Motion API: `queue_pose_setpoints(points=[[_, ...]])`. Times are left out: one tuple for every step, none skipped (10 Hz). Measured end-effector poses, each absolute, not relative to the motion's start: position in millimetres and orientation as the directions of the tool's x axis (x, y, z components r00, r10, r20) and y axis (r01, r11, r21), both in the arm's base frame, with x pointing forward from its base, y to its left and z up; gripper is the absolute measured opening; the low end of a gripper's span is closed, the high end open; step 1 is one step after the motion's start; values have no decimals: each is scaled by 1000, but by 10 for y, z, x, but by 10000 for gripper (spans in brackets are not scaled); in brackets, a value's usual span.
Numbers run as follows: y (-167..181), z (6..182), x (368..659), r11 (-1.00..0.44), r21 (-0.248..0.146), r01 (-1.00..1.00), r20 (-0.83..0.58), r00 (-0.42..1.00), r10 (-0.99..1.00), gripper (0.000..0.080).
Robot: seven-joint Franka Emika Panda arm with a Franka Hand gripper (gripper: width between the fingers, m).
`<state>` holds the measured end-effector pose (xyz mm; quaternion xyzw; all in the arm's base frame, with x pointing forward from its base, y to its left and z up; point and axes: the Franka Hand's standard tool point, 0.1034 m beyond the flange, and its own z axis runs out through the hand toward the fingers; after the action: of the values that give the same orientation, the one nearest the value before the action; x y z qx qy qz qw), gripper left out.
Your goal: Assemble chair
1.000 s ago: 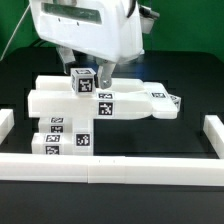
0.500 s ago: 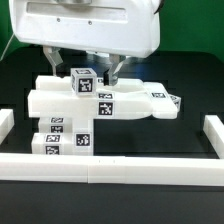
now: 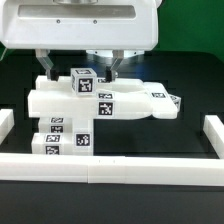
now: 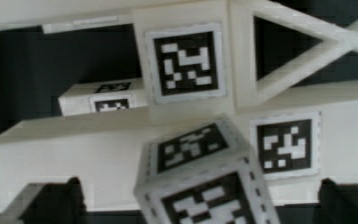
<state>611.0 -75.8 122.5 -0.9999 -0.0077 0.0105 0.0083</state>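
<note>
Chair (image 3: 105,103) is sitting mid-table, partly joined. A wide flat piece is lying across, and a lower tagged section (image 3: 62,138) is touching its near side towards the exterior view's left. A tagged block (image 3: 83,82) is standing on top of the flat piece; can't tell whether it's seated or loose.

Gripper (image 3: 79,68) is hanging just above with jaws spread wide, one finger on each side of the block, gripping nothing. The wrist view is showing the block (image 4: 202,165) turned askew between the fingertips (image 4: 60,203).

My read: this is the grasp approach on the block. The next move is calling for squaring up to its flat faces, dropping a little, then closing.

The flat piece directly underneath is limiting descent, so fingertips risk striking it. The robot housing (image 3: 85,22) isn't hiding the chair's rear. The border rail (image 3: 110,167) is lying well apart, not interfering.
</note>
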Motion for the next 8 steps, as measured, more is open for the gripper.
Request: queue_pose_setpoints(points=[[-763,1231,6125,-995,-6,99,-16,995,99,649],[-765,1230,6123,-988,-6,154,-16,988,154,649],[-789,1228,6119,-982,-7,189,-17,982,190,623],[-793,1229,6120,-977,-7,213,-16,977,213,490],[-792,1229,6120,-979,-7,205,-16,979,205,490],[-794,1230,6120,-979,-7,205,-16,979,205,308],[-795,1230,6120,-979,-7,203,-16,979,203,282],[-796,1230,6120,-983,-7,183,-16,983,183,282]])
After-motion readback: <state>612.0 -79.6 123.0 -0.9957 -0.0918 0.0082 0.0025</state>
